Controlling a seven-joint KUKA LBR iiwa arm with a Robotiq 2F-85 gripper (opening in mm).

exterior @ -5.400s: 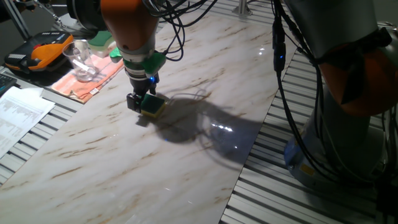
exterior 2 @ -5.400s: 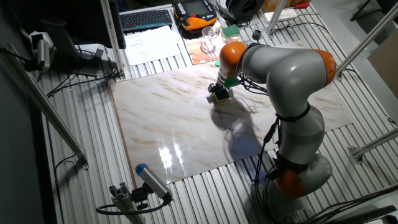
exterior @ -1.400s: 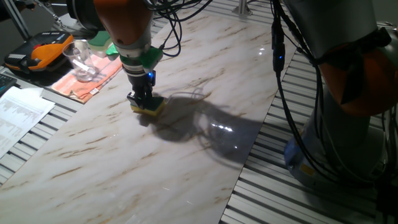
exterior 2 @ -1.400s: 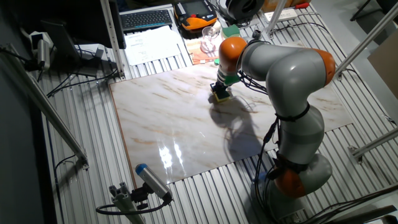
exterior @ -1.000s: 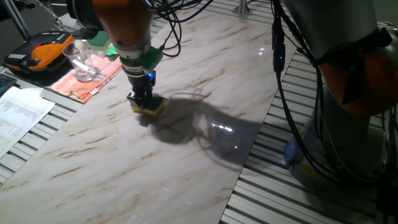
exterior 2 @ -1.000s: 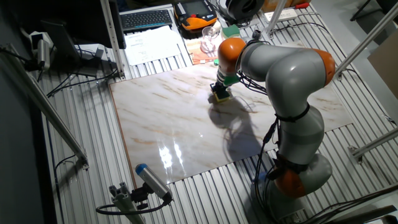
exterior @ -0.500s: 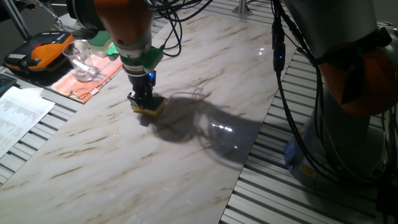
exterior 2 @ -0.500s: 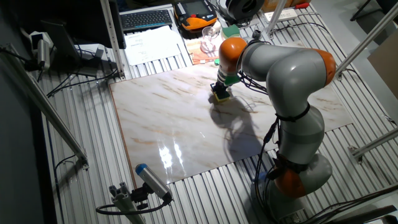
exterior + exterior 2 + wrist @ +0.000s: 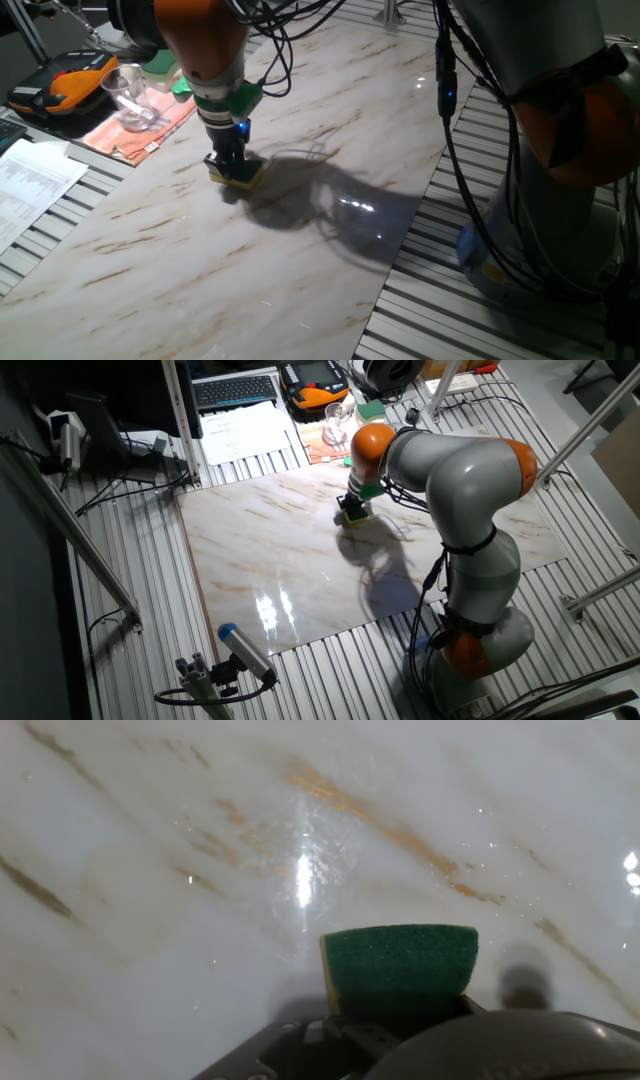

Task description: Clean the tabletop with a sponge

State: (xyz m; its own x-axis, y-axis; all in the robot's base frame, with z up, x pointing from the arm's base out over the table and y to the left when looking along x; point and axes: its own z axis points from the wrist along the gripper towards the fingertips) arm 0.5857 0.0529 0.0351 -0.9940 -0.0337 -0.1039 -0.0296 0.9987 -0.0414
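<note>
One sponge (image 9: 237, 171), dark green on yellow, lies flat on the one marble worktop (image 9: 330, 110), near its far-left edge. One gripper (image 9: 228, 165) stands upright over it, fingers closed on the sponge and pressing it onto the slab. Beyond that edge sit one clear glass (image 9: 128, 95) on an orange cloth (image 9: 140, 128), and one paler green sponge (image 9: 158, 63). Compared with 5.4 s ago, the sponge has gone from tilted to flat and the gripper has shifted slightly; it has lowered slightly and closed on the sponge.
</note>
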